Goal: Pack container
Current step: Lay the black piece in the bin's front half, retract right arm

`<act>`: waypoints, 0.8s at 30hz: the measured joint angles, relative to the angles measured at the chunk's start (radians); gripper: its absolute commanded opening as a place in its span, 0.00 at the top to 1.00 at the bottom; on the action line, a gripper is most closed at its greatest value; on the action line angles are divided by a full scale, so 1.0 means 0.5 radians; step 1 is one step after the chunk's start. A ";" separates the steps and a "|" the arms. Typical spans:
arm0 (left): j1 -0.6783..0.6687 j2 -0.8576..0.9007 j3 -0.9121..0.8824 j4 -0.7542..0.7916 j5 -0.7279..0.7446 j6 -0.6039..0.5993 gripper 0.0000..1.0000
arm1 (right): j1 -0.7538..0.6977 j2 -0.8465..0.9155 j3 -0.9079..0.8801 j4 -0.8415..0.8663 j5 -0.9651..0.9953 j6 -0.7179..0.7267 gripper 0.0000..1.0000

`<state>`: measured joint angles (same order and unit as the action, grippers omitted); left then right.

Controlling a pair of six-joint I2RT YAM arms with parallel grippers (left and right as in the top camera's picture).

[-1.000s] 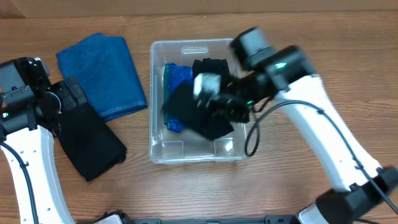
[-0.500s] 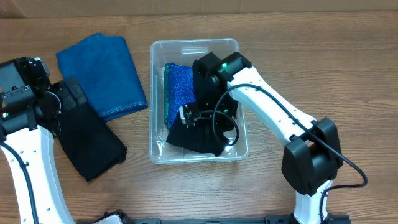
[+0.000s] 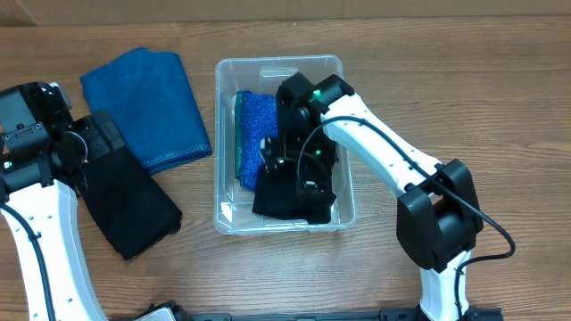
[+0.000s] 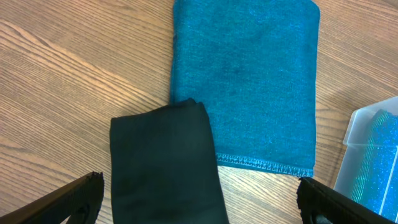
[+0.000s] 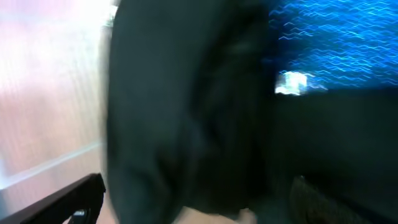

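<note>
Overhead view, clock readings taken from the table centre.

1. The container sits at the centre, upright, open side up, long axis running 12 to 6.
2. Contents: a sparkly blue cloth lies along the 9 o'clock wall. A black cloth lies bunched in the 6 o'clock half, touching the blue one and overlapping its lower edge.
3. My right gripper is down inside the container, directly over that black cloth, with my right arm coming in from 4 o'clock. On my right wrist camera the picture is blurred. One finger shows at the far 8 o'clock corner and the other is only a dim dark shape towards 4 o'clock, so the jaws stand wide with nothing pinched. The black cloth fills most of that view, with the blue one at 1 o'clock.
4. My left gripper hangs at 9 o'clock, well apart from the container. Its jaws are spread wide and hold nothing.
5. On the table beneath it lie a folded blue towel, at 10 o'clock, and a second black cloth, at 8 o'clock. This cloth overlaps the towel's near corner. Both lie flat outside the container; the towel is just beside the 9 o'clock wall
</note>
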<state>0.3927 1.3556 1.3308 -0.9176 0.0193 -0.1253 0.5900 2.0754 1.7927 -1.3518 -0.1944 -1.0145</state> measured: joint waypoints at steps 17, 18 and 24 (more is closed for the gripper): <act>0.035 0.004 0.000 -0.188 -0.089 -0.149 0.00 | -1.151 -0.882 0.284 0.229 0.330 1.818 0.00; 0.068 0.010 0.000 -0.230 -0.100 -0.206 0.00 | -1.234 -0.861 0.274 0.199 0.298 1.871 0.00; 0.478 0.172 -0.063 -0.259 -0.018 -0.372 0.00 | -1.625 -0.816 0.153 0.190 0.125 2.036 0.00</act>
<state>0.6319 1.4418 1.2995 -1.0470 0.0105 -0.3115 -0.2226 1.6672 1.8694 -1.2568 -0.1318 0.0032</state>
